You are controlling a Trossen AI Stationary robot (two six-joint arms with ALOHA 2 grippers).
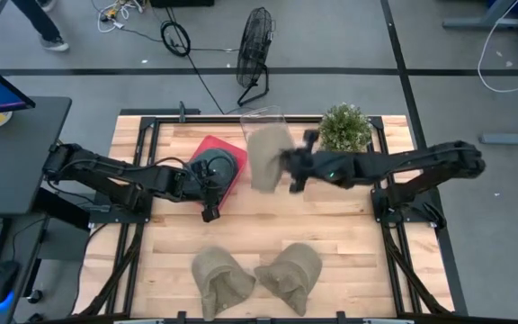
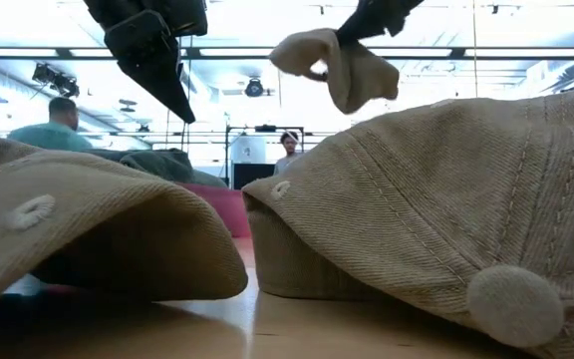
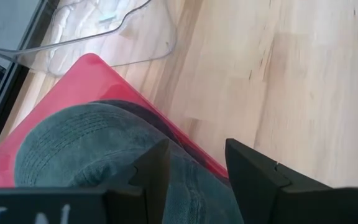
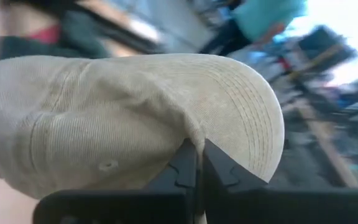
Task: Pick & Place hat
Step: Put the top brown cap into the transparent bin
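Observation:
A beige corduroy cap (image 1: 266, 157) hangs in the air over the table's far middle, held by my right gripper (image 1: 288, 171); it also shows in the low view as the raised cap (image 2: 337, 65) and fills the right wrist view (image 4: 104, 118). A dark grey-green cap (image 3: 86, 146) lies on a red tray (image 3: 89, 68) at far left. My left gripper (image 3: 197, 174) is open and hovers over this cap's edge; whether it touches the cap cannot be told. Two more beige caps (image 1: 223, 279) (image 1: 290, 270) lie on the table's near edge. My right gripper pinches the beige cap between its two shut fingers (image 4: 182, 165), on a gathered fold (image 4: 194, 134) where the stitched brim meets the crown. The fingers come level from the table's right. The cap is lifted clear of the table and droops below the fingers.
A clear plastic container (image 1: 263, 117) stands at the far edge behind the raised cap, and a potted plant (image 1: 344, 126) is at far right. Bare wood lies in the table's middle (image 1: 268, 225). People stand in the room beyond (image 2: 53, 125).

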